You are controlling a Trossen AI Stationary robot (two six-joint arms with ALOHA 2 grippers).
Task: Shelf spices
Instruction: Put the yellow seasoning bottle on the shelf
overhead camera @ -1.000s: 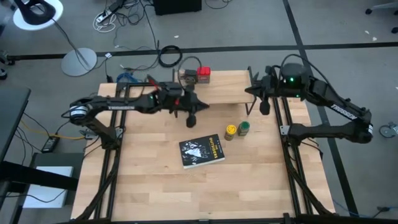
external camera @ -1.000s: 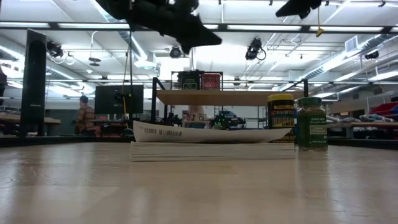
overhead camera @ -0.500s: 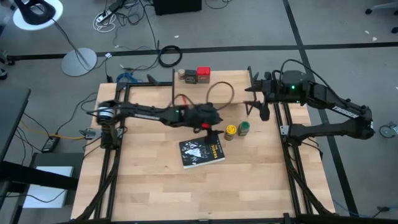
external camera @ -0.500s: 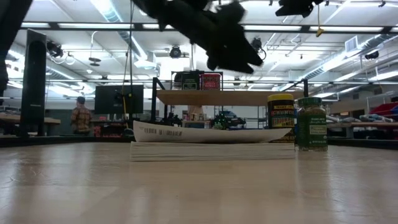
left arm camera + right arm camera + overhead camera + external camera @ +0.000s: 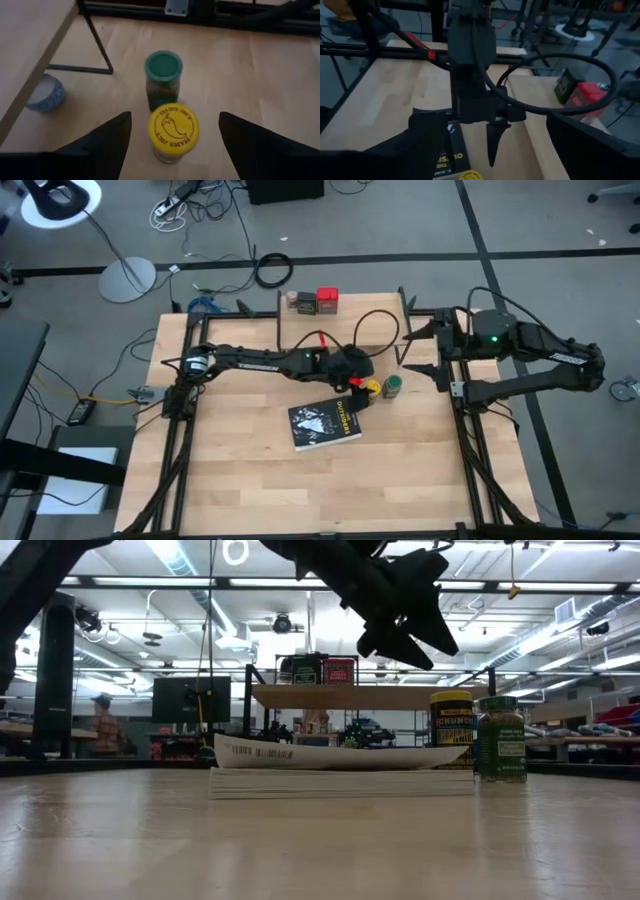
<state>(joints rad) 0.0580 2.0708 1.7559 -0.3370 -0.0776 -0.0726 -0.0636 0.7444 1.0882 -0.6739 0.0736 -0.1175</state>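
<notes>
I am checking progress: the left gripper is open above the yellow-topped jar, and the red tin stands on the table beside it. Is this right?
Not quite. In the high view the red tin stands on the shelf, not by the yellow-topped jar. The left gripper is indeed open above that jar.

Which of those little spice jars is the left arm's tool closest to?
The yellow-topped jar, centred between the left tool's open fingers; the green-topped jar stands just beyond it.

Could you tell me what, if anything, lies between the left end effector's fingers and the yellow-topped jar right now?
Nothing: in the left wrist view the open left end effector hangs above the yellow-topped jar, which shows between its fingers, untouched.
</notes>
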